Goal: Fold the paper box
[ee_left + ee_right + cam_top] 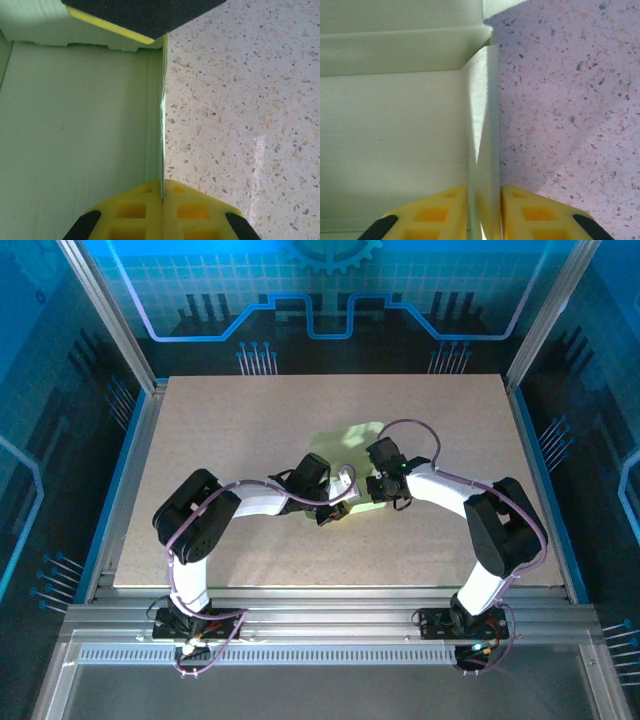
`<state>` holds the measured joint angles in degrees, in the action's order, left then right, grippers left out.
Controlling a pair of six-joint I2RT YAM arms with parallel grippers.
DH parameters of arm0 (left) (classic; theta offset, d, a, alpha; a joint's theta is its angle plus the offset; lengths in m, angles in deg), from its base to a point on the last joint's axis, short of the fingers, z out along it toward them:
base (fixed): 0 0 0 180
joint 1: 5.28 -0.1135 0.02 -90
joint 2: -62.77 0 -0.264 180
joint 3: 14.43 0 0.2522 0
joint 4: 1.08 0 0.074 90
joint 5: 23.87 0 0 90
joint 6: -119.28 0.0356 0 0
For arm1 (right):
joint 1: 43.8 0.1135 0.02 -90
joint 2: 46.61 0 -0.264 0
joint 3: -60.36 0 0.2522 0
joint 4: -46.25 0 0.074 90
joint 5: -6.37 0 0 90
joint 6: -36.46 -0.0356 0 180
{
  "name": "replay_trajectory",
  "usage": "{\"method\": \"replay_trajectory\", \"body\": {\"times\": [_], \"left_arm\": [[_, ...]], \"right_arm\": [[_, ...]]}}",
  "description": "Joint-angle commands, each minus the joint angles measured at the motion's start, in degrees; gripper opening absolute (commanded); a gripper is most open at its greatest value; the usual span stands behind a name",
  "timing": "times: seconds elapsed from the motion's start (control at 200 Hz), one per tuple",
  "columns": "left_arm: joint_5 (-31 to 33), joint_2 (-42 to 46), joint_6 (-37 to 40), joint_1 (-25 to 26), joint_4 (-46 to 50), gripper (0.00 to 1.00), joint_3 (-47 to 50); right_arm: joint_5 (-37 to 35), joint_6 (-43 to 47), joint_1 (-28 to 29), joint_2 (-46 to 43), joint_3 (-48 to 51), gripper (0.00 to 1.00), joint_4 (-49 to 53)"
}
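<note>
One paper box (352, 437), part-folded, on speckled table (240, 125). Left gripper (162, 192) clamped on upright wall edge. Right gripper (484, 195) fingers (440, 212) slightly apart astride flap; grip cannot tell.

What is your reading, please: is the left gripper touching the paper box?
Touching. The left wrist view shows the left gripper shut on a thin edge of the paper box, with no gap.

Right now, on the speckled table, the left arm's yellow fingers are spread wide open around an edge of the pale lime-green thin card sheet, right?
Not spread: the left gripper is shut, its yellow fingers pressed together on a raised edge of the pale lime-green thin card paper box, on the speckled table. The left wrist view shows it.
</note>
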<state>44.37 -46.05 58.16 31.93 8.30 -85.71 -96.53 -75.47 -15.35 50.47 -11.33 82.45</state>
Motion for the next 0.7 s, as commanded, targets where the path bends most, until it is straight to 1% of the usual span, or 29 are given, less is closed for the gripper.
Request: {"method": "replay_trajectory", "body": {"times": [0.0,0.165,0.26,0.39,0.61,0.695], "left_arm": [[-1.6,-2.6,-0.2,-0.4,4.3,0.0,-0.7],[-3.0,-3.5,-1.2,-1.3,5.8,0.0,-1.8],[-3.3,-4.0,-1.8,-1.7,6.4,0.0,-2.2],[-4.0,-5.0,-3.7,-2.4,7.3,0.0,-3.0],[-4.4,-6.3,-4.5,-3.0,8.0,0.0,-3.6],[-4.4,-6.6,-4.3,-3.0,8.3,0.0,-3.7]], "right_arm": [[0.1,0.1,0.3,-0.1,-2.3,0.27,-0.4],[-0.8,0.3,0.0,1.3,-3.4,0.28,-0.5],[-0.5,0.4,-0.3,2.5,-4.2,0.27,-0.4],[-0.7,1.1,-0.6,4.3,-5.3,0.23,0.4],[-1.3,2.2,-0.8,5.5,-6.2,0.11,1.3],[-1.6,2.7,-1.0,5.9,-6.6,0.1,2.1]]}}
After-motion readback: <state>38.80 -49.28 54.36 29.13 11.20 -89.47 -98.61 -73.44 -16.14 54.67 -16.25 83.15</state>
